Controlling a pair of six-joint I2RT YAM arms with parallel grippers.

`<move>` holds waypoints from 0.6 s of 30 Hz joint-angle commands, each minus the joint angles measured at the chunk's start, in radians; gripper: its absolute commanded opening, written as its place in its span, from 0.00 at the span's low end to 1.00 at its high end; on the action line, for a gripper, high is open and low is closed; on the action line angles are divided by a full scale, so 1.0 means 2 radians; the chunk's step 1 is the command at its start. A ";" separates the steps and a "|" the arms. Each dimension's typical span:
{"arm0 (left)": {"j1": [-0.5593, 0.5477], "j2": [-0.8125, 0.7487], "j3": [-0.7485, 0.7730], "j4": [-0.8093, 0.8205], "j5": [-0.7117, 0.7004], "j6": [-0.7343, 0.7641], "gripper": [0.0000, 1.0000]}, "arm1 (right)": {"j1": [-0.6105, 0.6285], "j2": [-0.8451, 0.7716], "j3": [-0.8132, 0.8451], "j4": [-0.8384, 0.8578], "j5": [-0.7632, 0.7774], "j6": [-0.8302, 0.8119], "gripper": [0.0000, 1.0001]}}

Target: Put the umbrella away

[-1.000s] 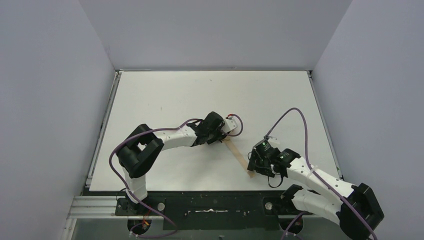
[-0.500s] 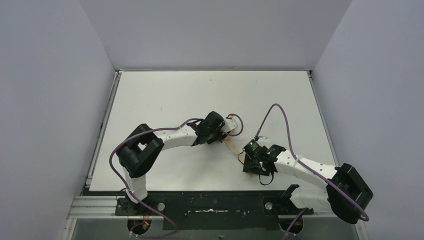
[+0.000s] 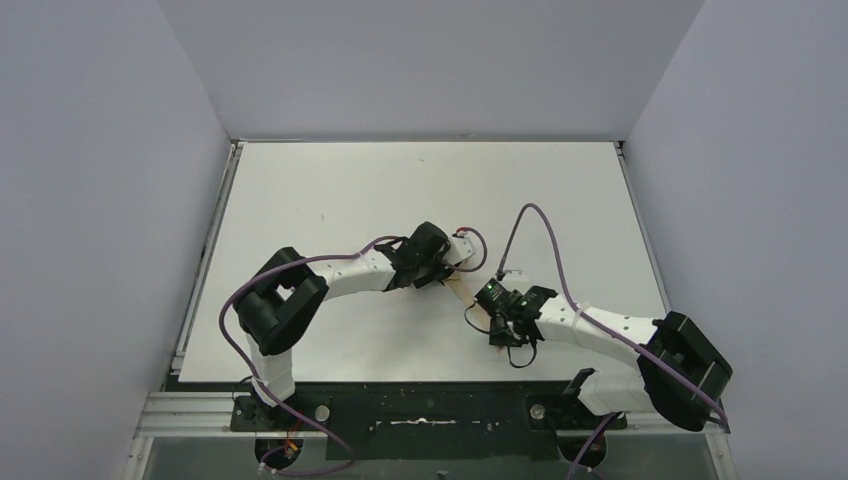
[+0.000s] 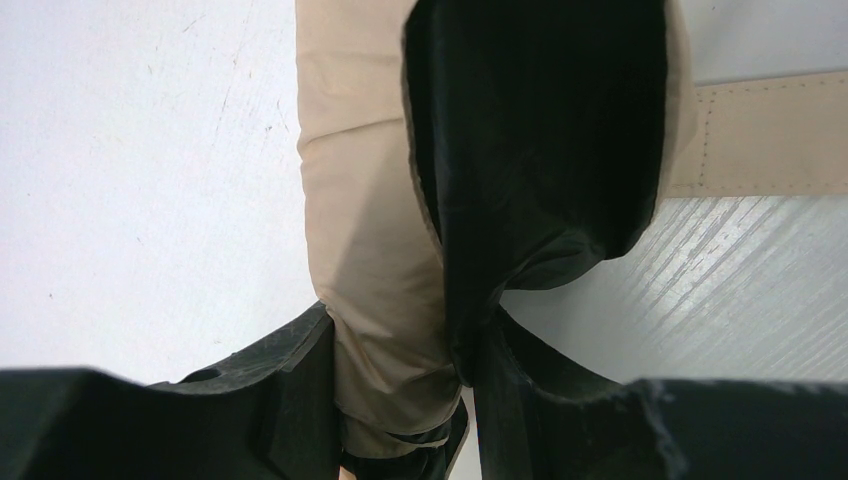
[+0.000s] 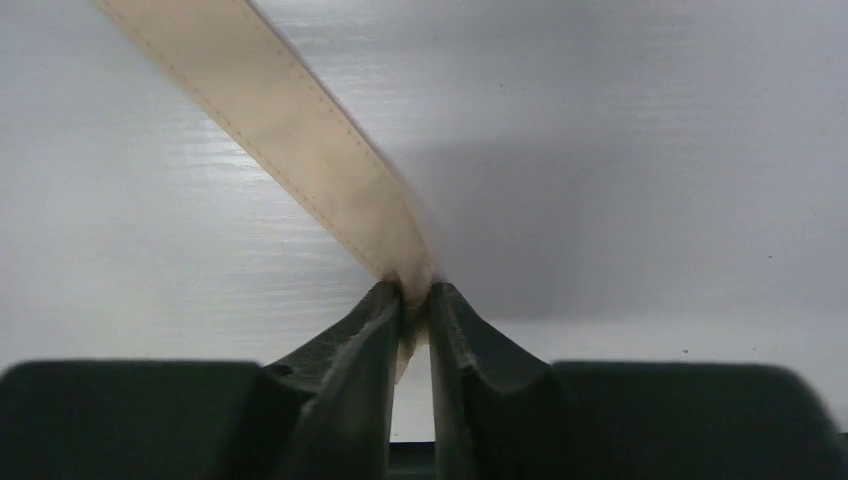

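My left gripper [image 4: 405, 345] is shut on the umbrella [image 4: 370, 230], whose folded tan fabric and a black part [image 4: 540, 130] fill the gap between the jaws. In the top view that gripper [image 3: 440, 272] sits mid-table and hides most of the umbrella. A flat tan strap [image 3: 468, 297] with stitched edges runs from there toward the near right. My right gripper [image 5: 415, 290] is shut on the strap's end [image 5: 300, 130], just above the table. In the top view the right gripper [image 3: 497, 325] stands close to the left one.
The white table [image 3: 330, 190] is walled by grey panels on three sides. A purple cable [image 3: 530, 225] loops up over the right arm. A black rail [image 3: 420, 410] with both arm bases runs along the near edge.
My right arm has moved left toward the left gripper, and its jaws have closed on the strap's end. The left arm and the umbrella have stayed put.
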 commanded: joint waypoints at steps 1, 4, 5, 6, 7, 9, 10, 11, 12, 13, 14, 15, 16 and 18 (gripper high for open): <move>0.001 0.015 0.018 -0.025 0.007 0.000 0.00 | 0.003 0.024 -0.033 0.034 -0.005 0.001 0.09; 0.007 0.015 0.025 -0.032 0.015 -0.016 0.00 | 0.003 0.016 -0.036 0.049 -0.016 -0.014 0.00; 0.011 0.015 0.030 -0.035 0.021 -0.024 0.00 | 0.004 0.009 -0.037 0.057 -0.022 -0.022 0.00; 0.016 0.014 0.034 -0.037 0.028 -0.032 0.00 | 0.004 -0.002 -0.038 0.064 -0.030 -0.025 0.00; 0.022 0.014 0.039 -0.040 0.037 -0.042 0.00 | 0.004 -0.008 -0.039 0.069 -0.039 -0.029 0.00; 0.038 0.009 0.047 -0.043 0.057 -0.066 0.00 | 0.004 -0.022 -0.039 0.076 -0.058 -0.033 0.00; 0.046 0.007 0.051 -0.044 0.068 -0.076 0.00 | 0.004 -0.025 -0.038 0.079 -0.067 -0.035 0.00; 0.054 0.003 0.053 -0.044 0.077 -0.087 0.00 | 0.005 -0.027 -0.037 0.081 -0.077 -0.036 0.00; 0.060 0.000 0.056 -0.043 0.086 -0.094 0.00 | 0.006 -0.027 -0.036 0.083 -0.090 -0.037 0.00; 0.066 -0.003 0.059 -0.042 0.091 -0.101 0.00 | 0.007 -0.026 -0.035 0.086 -0.098 -0.037 0.00; 0.071 -0.006 0.061 -0.043 0.097 -0.107 0.00 | 0.012 -0.026 -0.034 0.090 -0.105 -0.037 0.00; 0.076 -0.008 0.064 -0.042 0.106 -0.113 0.00 | 0.016 -0.025 -0.034 0.095 -0.111 -0.035 0.00; 0.081 -0.010 0.067 -0.044 0.114 -0.119 0.00 | 0.021 -0.025 -0.033 0.100 -0.117 -0.033 0.00; 0.091 -0.014 0.072 -0.044 0.128 -0.134 0.00 | 0.033 -0.022 -0.032 0.111 -0.128 -0.027 0.00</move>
